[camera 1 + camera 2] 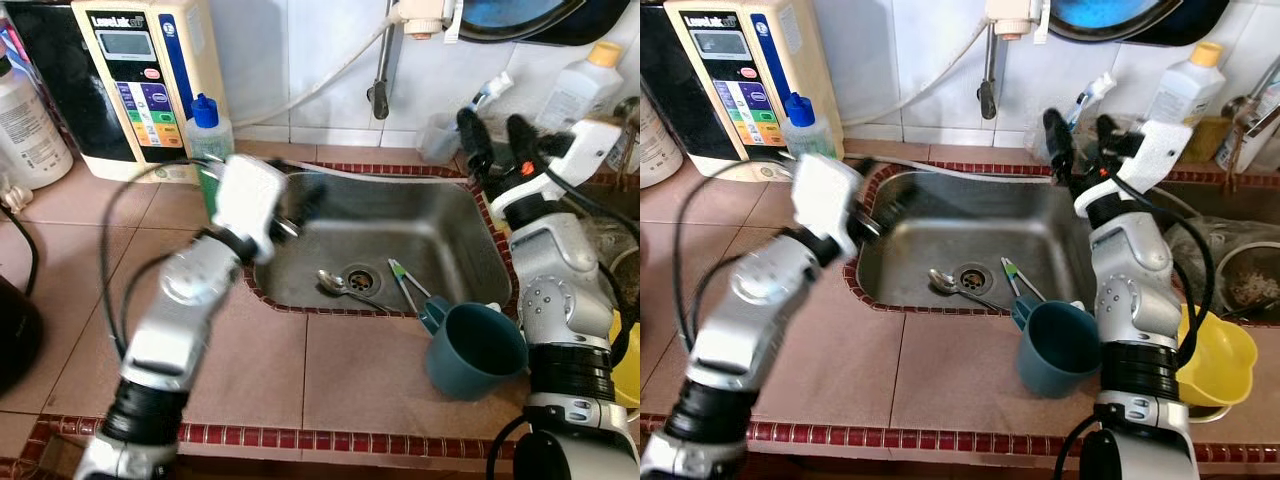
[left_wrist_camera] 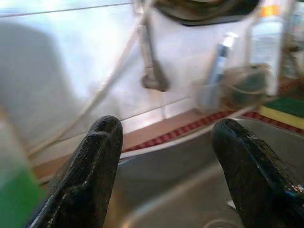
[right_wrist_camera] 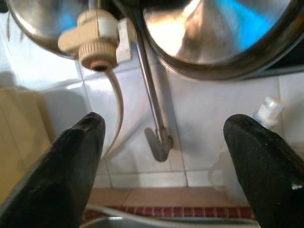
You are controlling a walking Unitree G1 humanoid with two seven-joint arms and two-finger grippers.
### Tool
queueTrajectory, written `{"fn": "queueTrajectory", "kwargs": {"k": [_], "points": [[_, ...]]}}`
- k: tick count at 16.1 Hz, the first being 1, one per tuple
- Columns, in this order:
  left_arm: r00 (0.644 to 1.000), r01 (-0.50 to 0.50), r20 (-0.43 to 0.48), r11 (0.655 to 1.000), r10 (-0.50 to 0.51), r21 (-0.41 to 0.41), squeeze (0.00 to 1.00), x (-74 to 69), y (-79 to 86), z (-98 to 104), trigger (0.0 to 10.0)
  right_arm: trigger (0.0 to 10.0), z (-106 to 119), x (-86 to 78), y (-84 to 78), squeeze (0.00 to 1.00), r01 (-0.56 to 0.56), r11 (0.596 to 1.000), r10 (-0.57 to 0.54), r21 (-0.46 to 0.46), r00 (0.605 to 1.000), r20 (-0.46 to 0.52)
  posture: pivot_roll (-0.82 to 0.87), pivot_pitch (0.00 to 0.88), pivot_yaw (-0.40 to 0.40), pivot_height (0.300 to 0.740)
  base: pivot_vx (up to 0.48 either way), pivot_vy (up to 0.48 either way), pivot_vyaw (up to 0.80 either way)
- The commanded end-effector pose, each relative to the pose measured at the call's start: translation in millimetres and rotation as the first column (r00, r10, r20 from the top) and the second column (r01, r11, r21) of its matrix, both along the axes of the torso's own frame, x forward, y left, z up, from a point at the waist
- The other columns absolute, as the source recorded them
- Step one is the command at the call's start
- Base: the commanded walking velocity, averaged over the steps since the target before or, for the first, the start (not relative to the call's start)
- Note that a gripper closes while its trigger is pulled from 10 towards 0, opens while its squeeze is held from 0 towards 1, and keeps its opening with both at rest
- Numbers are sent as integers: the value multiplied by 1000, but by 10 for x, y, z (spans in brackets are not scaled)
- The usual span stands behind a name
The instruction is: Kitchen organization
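A steel sink (image 1: pixel 440 235) is set in a tiled counter, holding a spoon (image 1: pixel 335 284) and green tongs (image 1: pixel 405 283), a blue mug (image 1: pixel 474 350) at its front rim, while the left gripper (image 1: pixel 300 205) and the right gripper (image 1: pixel 497 142) are held wide apart, empty.

Head views down over sink (image 1: pixel 455 235) (wrists closer)

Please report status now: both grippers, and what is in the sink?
Left gripper open, empty, over sink left edge. Right gripper open, empty, raised at sink's back right corner. Spoon and green tongs lie by drain; blue cup on front rim.
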State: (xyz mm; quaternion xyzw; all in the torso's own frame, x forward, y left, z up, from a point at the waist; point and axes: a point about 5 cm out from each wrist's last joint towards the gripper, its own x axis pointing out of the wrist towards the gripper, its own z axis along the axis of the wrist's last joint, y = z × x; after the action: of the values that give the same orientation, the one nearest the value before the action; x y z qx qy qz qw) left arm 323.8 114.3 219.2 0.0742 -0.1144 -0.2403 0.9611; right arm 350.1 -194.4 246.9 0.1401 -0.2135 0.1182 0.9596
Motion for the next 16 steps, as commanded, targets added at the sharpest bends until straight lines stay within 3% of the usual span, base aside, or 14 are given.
{"fn": "queueTrajectory", "kwargs": {"k": [1,4,6,7,8,11,16], "points": [[1000,-25,9,999,25,-27,0,36,81,44,10000,10000,99,-40,12,1000,17,1000,-17,-2,999,39,12,16,-31,740,0,0,0],[994,-108,35,994,108,-12,0,63,337,-62,10000,10000,65,-114,61,1000,128,989,-126,-76,991,38,17,6,-34,740,0,0,0],[992,-128,19,991,129,-29,0,43,397,-105,10000,10000,-1,-152,81,1000,188,969,-182,-163,982,54,18,3,-35,740,0,0,0],[990,-137,21,990,138,-41,0,13,428,-138,10000,10000,-76,-199,102,0,218,961,-213,-172,976,48,21,0,-38,740,0,0,0],[989,-140,37,990,140,-13,0,-10,432,-161,10000,10000,-120,-233,143,0,214,961,-210,-177,977,46,23,0,-40,740,0,0,0],[988,-144,43,989,145,-28,0,-27,432,-189,10000,10000,-183,-250,226,0,218,957,-215,-193,976,37,28,0,-41,740,0,-81,0],[991,-125,46,991,127,-42,0,-48,375,-195,10000,10000,-201,-216,255,0,208,950,-207,-232,978,30,34,0,-46,740,0,-469,0]]}}
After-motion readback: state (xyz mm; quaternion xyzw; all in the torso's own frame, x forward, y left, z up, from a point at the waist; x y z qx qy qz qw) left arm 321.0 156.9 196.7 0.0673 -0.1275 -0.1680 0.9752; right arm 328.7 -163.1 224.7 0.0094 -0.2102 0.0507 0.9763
